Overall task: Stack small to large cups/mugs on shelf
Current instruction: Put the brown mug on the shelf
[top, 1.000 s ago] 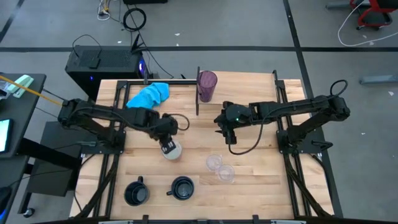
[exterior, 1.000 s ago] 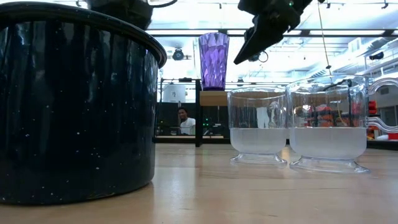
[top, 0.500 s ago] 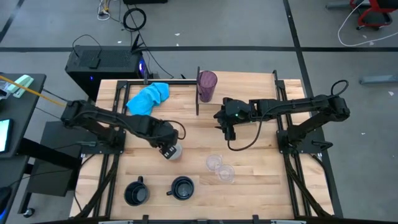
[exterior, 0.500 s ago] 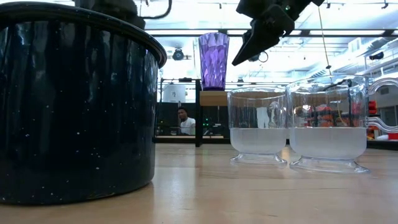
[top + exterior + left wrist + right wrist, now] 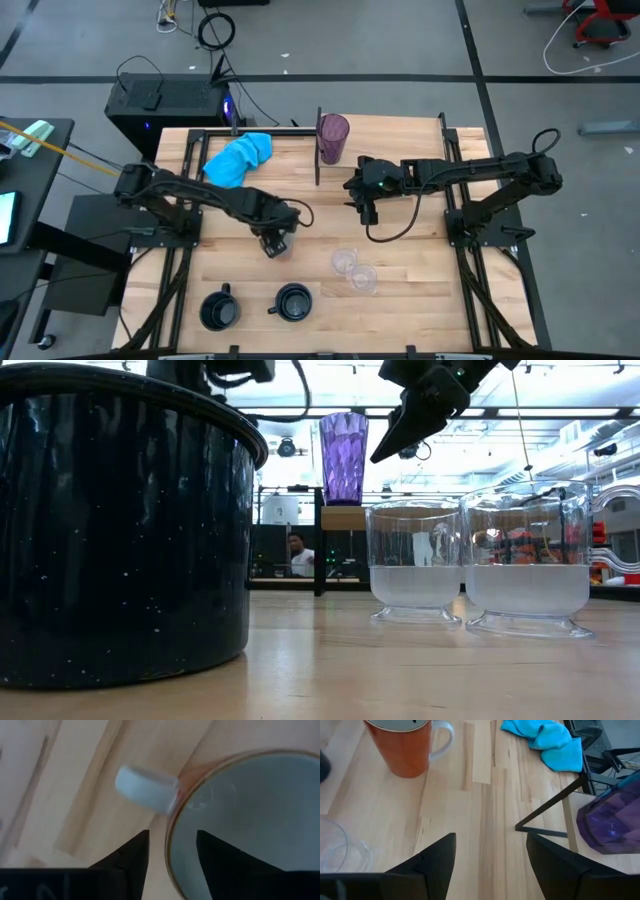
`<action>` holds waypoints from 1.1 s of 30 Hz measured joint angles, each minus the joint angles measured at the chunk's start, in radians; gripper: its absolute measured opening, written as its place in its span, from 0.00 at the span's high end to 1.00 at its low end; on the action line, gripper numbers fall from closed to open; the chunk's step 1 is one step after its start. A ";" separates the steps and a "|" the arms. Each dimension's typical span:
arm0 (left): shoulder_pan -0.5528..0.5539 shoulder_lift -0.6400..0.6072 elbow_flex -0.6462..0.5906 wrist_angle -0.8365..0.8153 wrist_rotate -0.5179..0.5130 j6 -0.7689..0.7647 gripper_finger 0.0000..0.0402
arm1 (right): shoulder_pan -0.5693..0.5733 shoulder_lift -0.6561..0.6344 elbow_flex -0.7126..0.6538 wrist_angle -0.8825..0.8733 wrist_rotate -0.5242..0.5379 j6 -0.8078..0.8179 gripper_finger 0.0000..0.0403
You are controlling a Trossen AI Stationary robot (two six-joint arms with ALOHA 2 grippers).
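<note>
Tumbler (image 5: 333, 138) on shelf (image 5: 390, 125); five cups left on counter (image 5: 420, 270). My left tool (image 5: 172, 851) part open, straddling orange mug (image 5: 250, 820) rim. Right tool (image 5: 490, 857) wide, empty, near shelf.

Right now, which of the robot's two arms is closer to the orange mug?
The left. Its gripper hangs right over the orange mug, open fingers straddling the rim. The right gripper hovers apart, toward the table's middle.
</note>
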 joint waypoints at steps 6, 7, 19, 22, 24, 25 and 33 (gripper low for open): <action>0.027 0.015 -0.001 0.085 -0.001 0.265 0.65 | 0.000 0.000 0.000 -0.001 0.000 0.004 0.38; 0.030 0.015 -0.001 0.109 -0.001 0.308 0.66 | 0.000 0.000 0.000 -0.001 0.000 0.006 0.38; 0.031 0.013 0.000 0.250 -0.001 0.816 0.67 | 0.000 0.000 0.000 -0.002 0.000 0.006 0.38; 0.023 0.013 0.000 0.277 -0.001 0.921 0.67 | 0.000 0.000 0.000 -0.002 0.000 0.006 0.38; 0.017 0.013 0.000 0.287 -0.001 0.990 0.67 | 0.000 0.000 0.000 -0.002 0.000 0.006 0.38; 0.014 0.013 0.000 0.291 -0.002 1.014 0.67 | 0.000 0.000 0.000 -0.002 0.000 0.006 0.38; 0.006 0.013 0.018 0.232 -0.046 0.906 0.69 | 0.000 -0.001 -0.060 0.123 -0.049 -0.028 0.38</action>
